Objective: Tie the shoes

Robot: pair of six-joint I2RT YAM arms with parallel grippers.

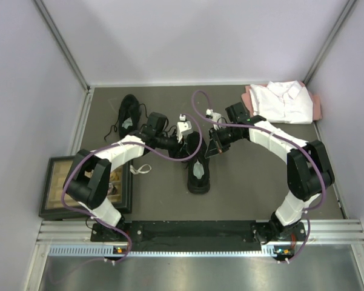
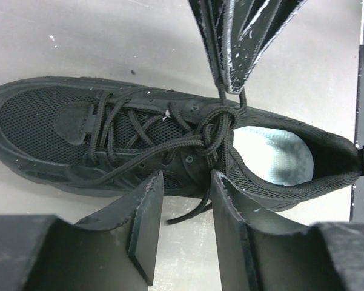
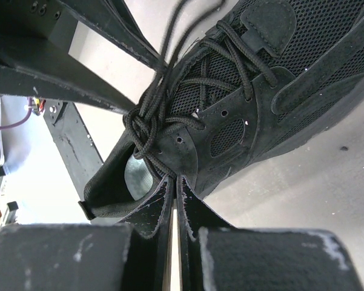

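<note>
One black shoe (image 1: 199,173) lies mid-table, its pale insole (image 2: 269,154) showing. Its laces meet in a loose knot (image 2: 221,128) above the tongue. My right gripper (image 3: 174,180) is shut on a lace strand that runs straight up from that knot; in the left wrist view its fingertips (image 2: 230,85) pinch the strand. My left gripper (image 2: 186,177) stands open beside the shoe's flank. A loose lace end (image 2: 191,212) sticks out in the air between its fingers (image 2: 146,224), touching neither pad. The other shoe (image 1: 128,116) sits at the far left with slack laces.
A folded white shirt (image 1: 284,100) on a pink cloth lies at the far right corner. A dark framed box (image 1: 54,189) sits at the near left edge under the left arm. A small white strip (image 1: 142,169) lies near it. Pale walls enclose the table.
</note>
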